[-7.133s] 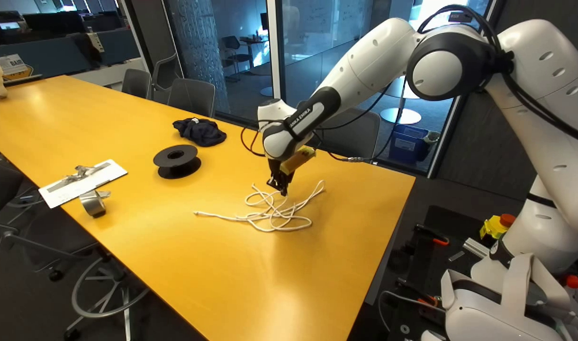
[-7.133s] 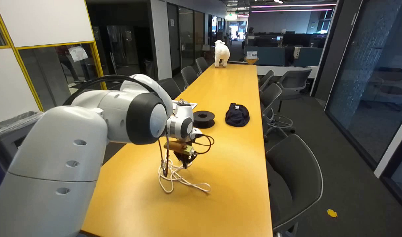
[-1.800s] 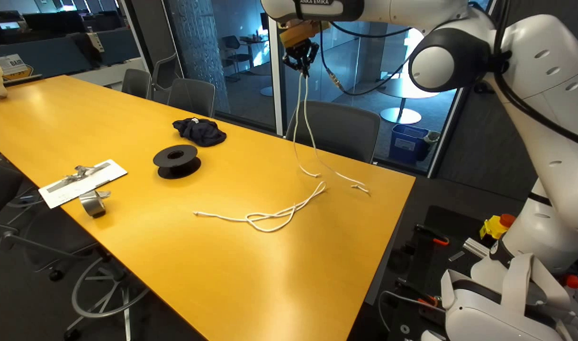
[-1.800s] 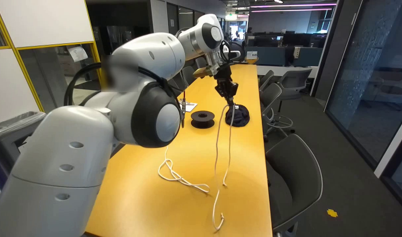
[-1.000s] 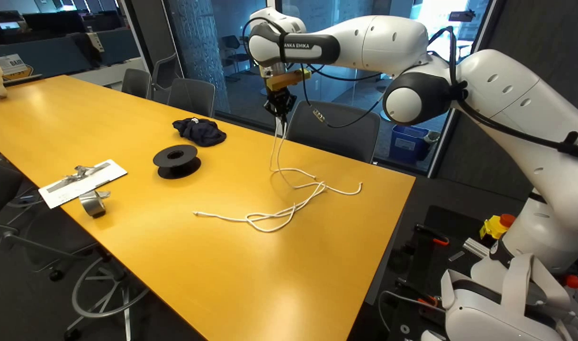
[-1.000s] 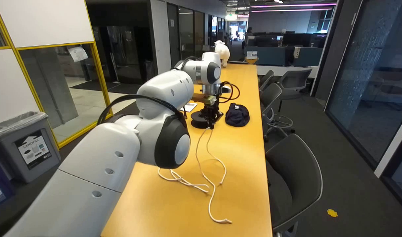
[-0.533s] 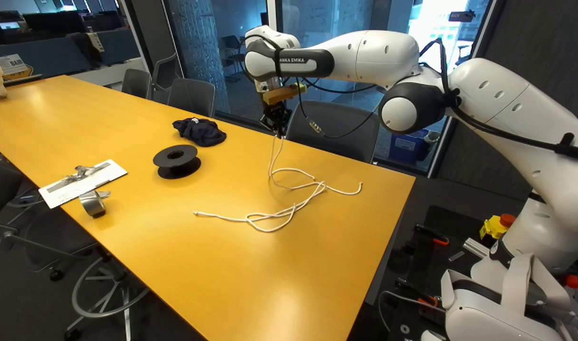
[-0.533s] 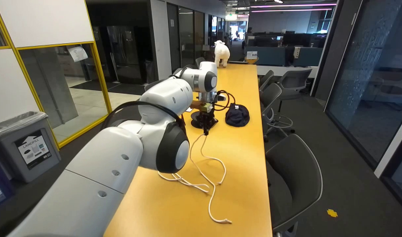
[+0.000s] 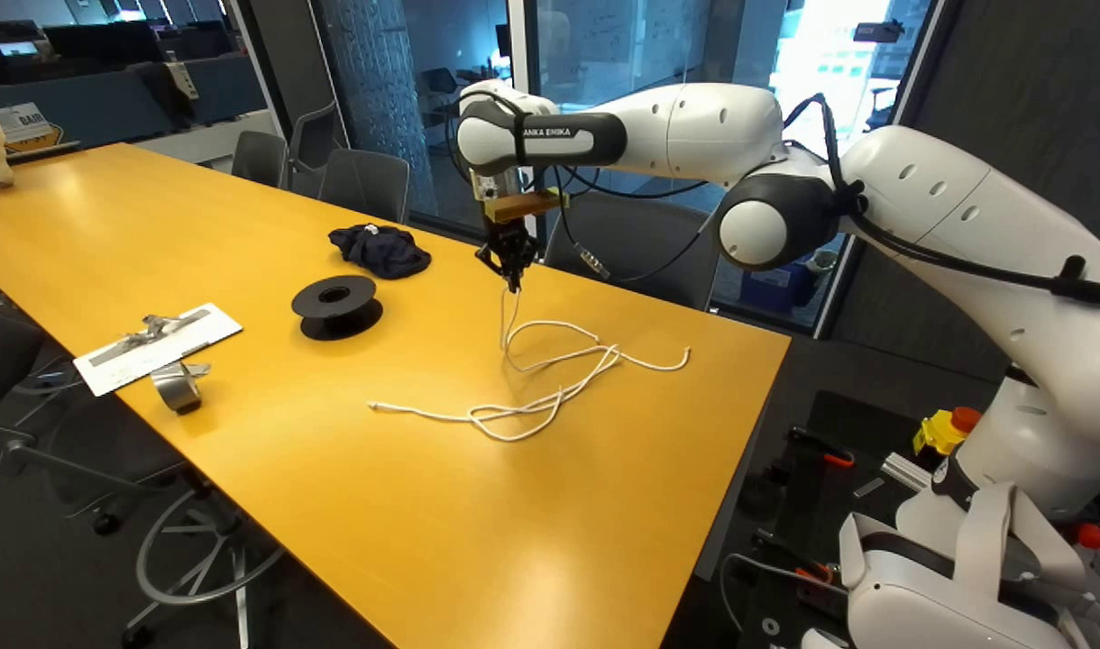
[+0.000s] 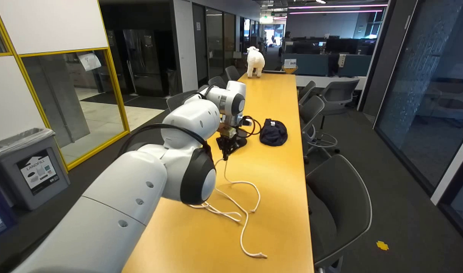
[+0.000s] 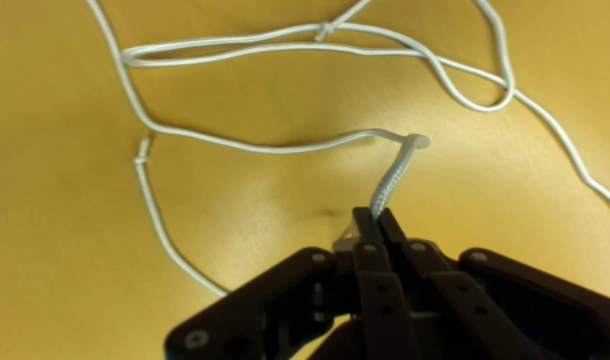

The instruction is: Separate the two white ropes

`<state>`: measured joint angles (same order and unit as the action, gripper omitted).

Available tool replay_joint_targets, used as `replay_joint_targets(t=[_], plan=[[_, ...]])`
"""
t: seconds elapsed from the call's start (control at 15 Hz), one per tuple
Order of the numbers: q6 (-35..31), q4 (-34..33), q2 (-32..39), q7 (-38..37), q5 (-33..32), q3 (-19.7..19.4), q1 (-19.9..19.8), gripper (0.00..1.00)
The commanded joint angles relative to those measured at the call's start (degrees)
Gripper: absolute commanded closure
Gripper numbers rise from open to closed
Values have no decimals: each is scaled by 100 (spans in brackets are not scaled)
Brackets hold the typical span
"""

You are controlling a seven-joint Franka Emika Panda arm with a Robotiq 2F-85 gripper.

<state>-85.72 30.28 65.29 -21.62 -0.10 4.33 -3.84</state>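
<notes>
My gripper (image 9: 514,287) is shut on one white rope and holds its middle above the table; it also shows in the wrist view (image 11: 377,212). Both strands of the held rope (image 9: 554,324) hang down, and their knotted ends lie on the table. The other white rope (image 9: 433,415) lies on the table in a loose loop with a folded end. In the wrist view, a strand of the held rope (image 11: 275,149) runs against or across the folded end of the lying rope (image 11: 225,54); I cannot tell which. The arm hides part of the lying rope (image 10: 224,215) in an exterior view.
A black spool (image 9: 336,311) and a dark cloth cap (image 9: 380,251) stand farther along the table (image 9: 478,559). A clipboard (image 9: 158,350) and a silver tape roll (image 9: 177,388) lie near the long edge. Chairs (image 10: 339,204) stand beside the table.
From the tangle, my gripper lifted one rope high, away from the other. Over the last second it came lower, laying more of the held rope on the table. The other rope stayed put.
</notes>
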Motion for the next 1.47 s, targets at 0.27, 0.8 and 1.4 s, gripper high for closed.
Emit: replay_joint_targets(t=[0.27,0.8,1.4], plan=[[-1247,-409,502,-517,1125,661,-125,99],[-2452,-369,930,-638,1134,708,83,99],[-2643,-346,1074,-807,1132,705,166,56]])
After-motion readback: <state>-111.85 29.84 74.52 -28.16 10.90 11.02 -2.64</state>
